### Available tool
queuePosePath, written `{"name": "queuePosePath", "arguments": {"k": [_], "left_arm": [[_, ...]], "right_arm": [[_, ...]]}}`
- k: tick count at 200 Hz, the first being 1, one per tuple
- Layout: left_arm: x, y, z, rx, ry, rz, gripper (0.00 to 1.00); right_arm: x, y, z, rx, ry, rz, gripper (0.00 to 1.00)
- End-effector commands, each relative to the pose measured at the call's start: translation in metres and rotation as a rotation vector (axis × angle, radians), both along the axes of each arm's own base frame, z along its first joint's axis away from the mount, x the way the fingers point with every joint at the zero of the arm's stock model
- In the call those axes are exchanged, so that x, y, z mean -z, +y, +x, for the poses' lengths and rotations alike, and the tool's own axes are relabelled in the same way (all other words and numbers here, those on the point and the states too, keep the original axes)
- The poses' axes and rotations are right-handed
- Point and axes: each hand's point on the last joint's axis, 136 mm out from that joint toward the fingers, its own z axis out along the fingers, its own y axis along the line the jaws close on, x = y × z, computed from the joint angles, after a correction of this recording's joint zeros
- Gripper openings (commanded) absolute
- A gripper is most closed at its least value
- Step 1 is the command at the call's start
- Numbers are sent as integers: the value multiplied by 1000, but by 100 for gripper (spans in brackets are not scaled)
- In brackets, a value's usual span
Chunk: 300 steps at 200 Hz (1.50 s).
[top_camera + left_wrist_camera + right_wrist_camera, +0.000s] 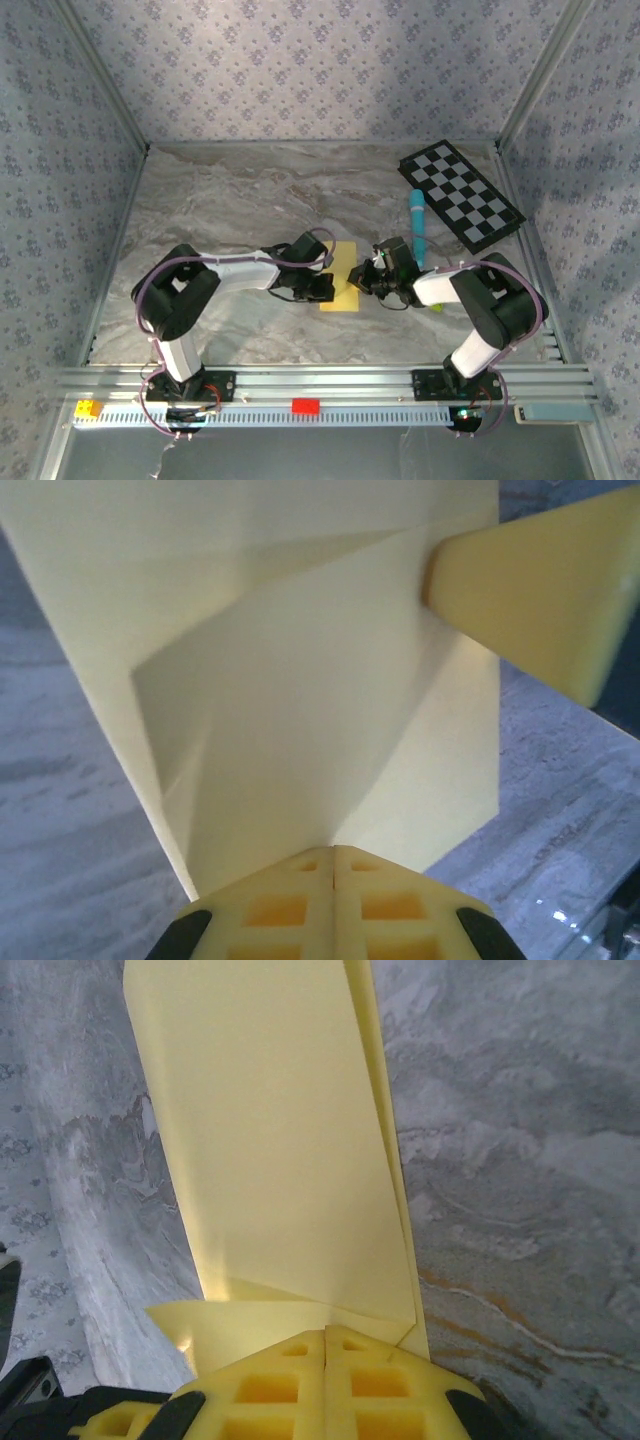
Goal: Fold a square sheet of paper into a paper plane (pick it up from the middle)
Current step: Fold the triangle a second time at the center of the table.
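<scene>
The creased square sheet of paper [343,265] is held over mid-bench [230,200], its long axis running away from the bases, with the left claw [330,287] clamped tight on its left edge and the right claw [362,280] on its right, equally near

Item count:
- one folded yellow paper sheet [340,302]
- one black-and-white checkered board [461,194]
- one light-blue cylindrical marker [417,228]
- one tiny yellow-green ball [437,306]
- one small red block [305,405]
- one small yellow block [88,408]
- two robot arms: left arm [215,275], right arm [480,300]
</scene>
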Motion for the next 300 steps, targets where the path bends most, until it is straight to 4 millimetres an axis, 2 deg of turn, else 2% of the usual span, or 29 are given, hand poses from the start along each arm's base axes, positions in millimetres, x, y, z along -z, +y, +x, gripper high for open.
{"name": "queuePosePath", "arguments": {"k": [1,29,87,116,154,238,272,300], "left_arm": [[-39,-15,11,-37,-11,-93,2],[-46,-28,19,-63,-9,-142,4],[-17,-39,27,-80,42,-129,4],[5,-27,23,-106,65,-71,4],[24,-1,5,-123,109,17,5],[19,23,-9,-105,96,51,7],[26,40,-22,-99,112,85,8],[14,22,-14,-88,92,-10,12]], "right_arm": [[34,-21,-15,55,100,-100,0],[32,-22,-15,57,98,-103,0],[32,-22,-16,57,99,-107,0],[36,-24,-18,57,108,-116,0],[44,-28,-21,62,128,-139,0],[44,-29,-19,63,133,-143,0],[43,-30,-19,65,131,-147,0],[40,-29,-18,57,125,-141,0]]}}
